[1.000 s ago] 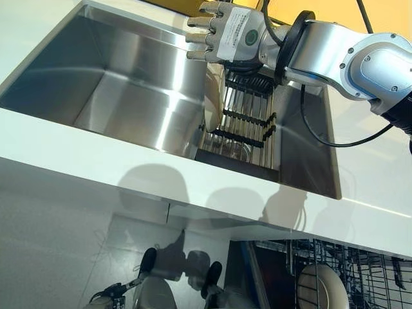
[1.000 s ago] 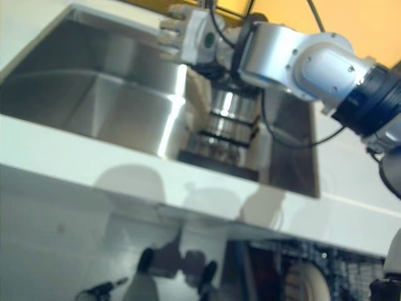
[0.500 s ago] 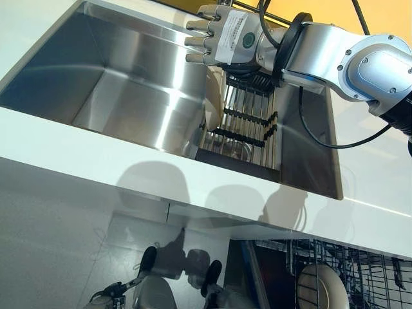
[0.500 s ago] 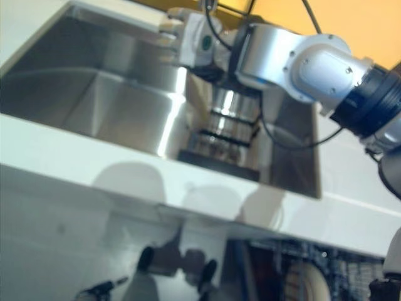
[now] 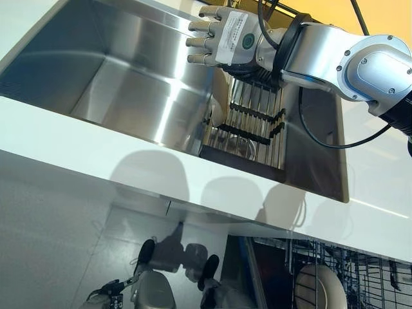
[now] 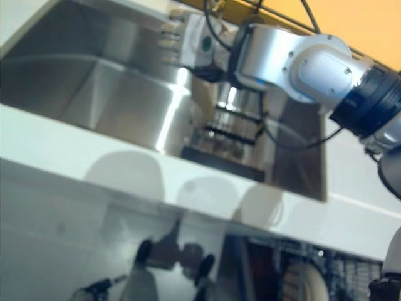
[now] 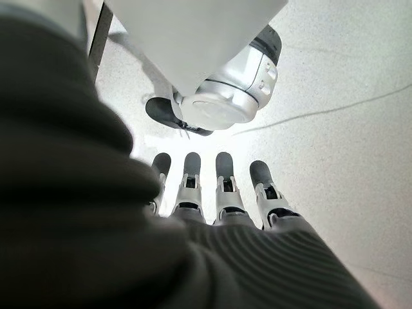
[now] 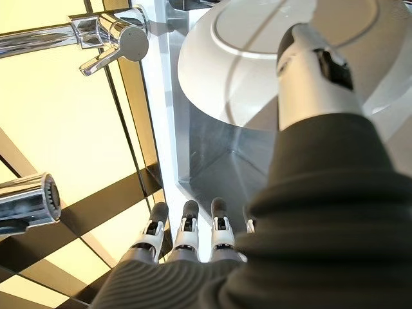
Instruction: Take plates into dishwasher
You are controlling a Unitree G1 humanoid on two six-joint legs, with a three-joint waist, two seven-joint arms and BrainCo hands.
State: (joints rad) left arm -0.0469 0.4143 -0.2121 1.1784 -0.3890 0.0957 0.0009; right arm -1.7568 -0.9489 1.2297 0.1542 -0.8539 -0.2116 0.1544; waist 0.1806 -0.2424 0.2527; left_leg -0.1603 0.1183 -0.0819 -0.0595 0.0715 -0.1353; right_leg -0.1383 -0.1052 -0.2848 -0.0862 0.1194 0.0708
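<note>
Above sink rack point(image 5: 251, 122), right hand point(image 5: 222, 35), open-fingered.

The right hand point(image 8: 193, 248) holds its fingers straight, with a chrome faucet point(image 8: 112, 38) off to their left; its thumb crosses a round white plate point(image 8: 238, 77).

you have the sink point(image 5: 122, 77) set into the counter point(image 5: 96, 158), with the dish rack point(image 5: 248, 125) in its right part and a plate point(image 5: 217, 106) at the rack's left side. below the counter, at right, another plate point(image 5: 320, 286) stands in the dishwasher rack point(image 5: 360, 283).
</note>
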